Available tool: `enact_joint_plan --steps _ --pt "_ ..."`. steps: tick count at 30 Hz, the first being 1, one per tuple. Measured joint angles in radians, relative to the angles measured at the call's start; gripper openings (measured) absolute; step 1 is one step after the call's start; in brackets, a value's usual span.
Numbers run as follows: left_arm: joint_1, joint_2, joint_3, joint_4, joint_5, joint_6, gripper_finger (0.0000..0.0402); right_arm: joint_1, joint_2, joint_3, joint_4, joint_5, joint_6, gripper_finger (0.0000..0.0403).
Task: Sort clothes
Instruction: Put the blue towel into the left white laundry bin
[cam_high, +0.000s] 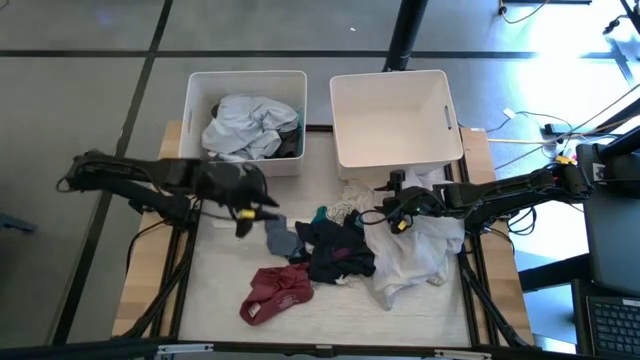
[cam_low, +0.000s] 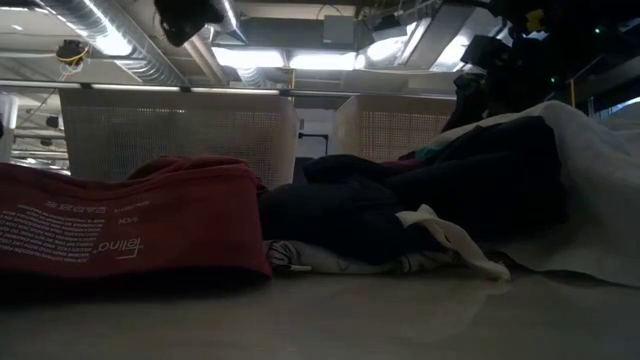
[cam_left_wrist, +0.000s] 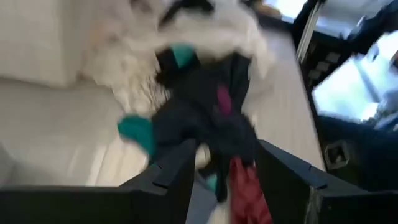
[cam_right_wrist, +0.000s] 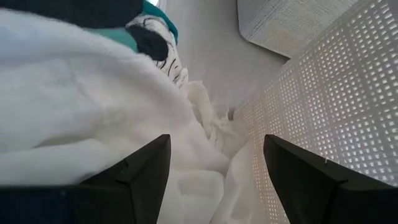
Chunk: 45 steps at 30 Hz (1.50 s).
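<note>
The clothes lie in a heap on the table's middle: a maroon garment (cam_high: 276, 293) (cam_low: 130, 235), a dark one (cam_high: 337, 252) (cam_left_wrist: 205, 115), a white one (cam_high: 415, 255) (cam_right_wrist: 81, 106), a small grey sock (cam_high: 281, 239), a bit of teal (cam_high: 320, 213) and black-patterned white cloth (cam_high: 346, 204). Light grey clothes (cam_high: 250, 125) fill the left white bin (cam_high: 196, 90). My left gripper (cam_high: 260, 212) (cam_left_wrist: 227, 171) hangs open above the table, left of the heap and pointing at it, with nothing between its fingers. My right gripper (cam_high: 386, 216) (cam_right_wrist: 214, 168) stands open over the white cloth at the heap's far right, close to the right bin.
The right white bin (cam_high: 445, 110) stands at the table's far right; its perforated wall (cam_right_wrist: 323, 93) is right beside my right gripper. Bare tabletop (cam_high: 215, 280) lies left of the heap. Cables and equipment (cam_high: 600, 170) sit beyond the table's right edge.
</note>
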Motion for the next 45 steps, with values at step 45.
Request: enact_joint_plan --steps 45 --pt "-0.119 0.59 0.067 -0.195 -0.178 -0.097 0.0011 0.0 0.0 0.0 0.017 0.01 -0.007 0.0259"
